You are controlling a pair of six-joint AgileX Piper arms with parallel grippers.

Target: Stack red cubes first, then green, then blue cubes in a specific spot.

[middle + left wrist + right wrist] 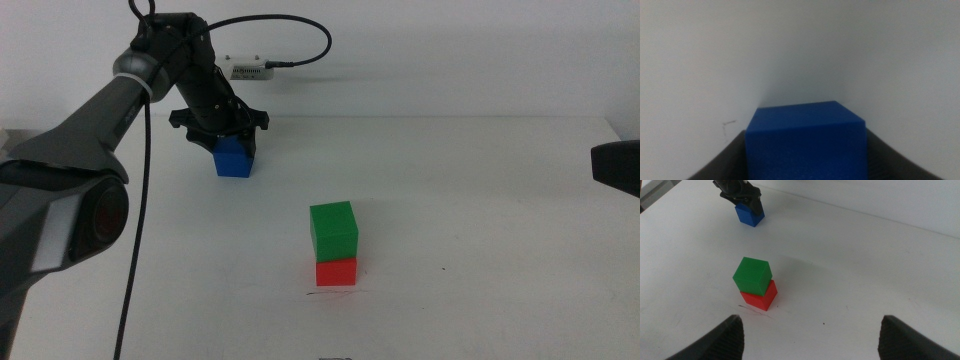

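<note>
**Two cubes stacked, and the third is the risky one**

Two cubes already stand as a pile: the small matte green cube (333, 230) sits on the small matte red cube (336, 272), just behind the thin dark pen line (334, 293) on the white table (480, 220). The green one looks slightly twisted and offset on the red — a narrow, uneven landing place.

Well away, at the far side of the table, the left gripper (233, 142) has its dark jaws down on either side of the small dark blue cube (234, 158), which rests on the table; the left wrist view shows them against its flanks. If that pinch is off-centre, the cube may tilt on lifting. A skewed or hard placement could push the green cube off.

At the right edge the right gripper (810, 330) waits, jaws spread wide and holding nothing.
</note>
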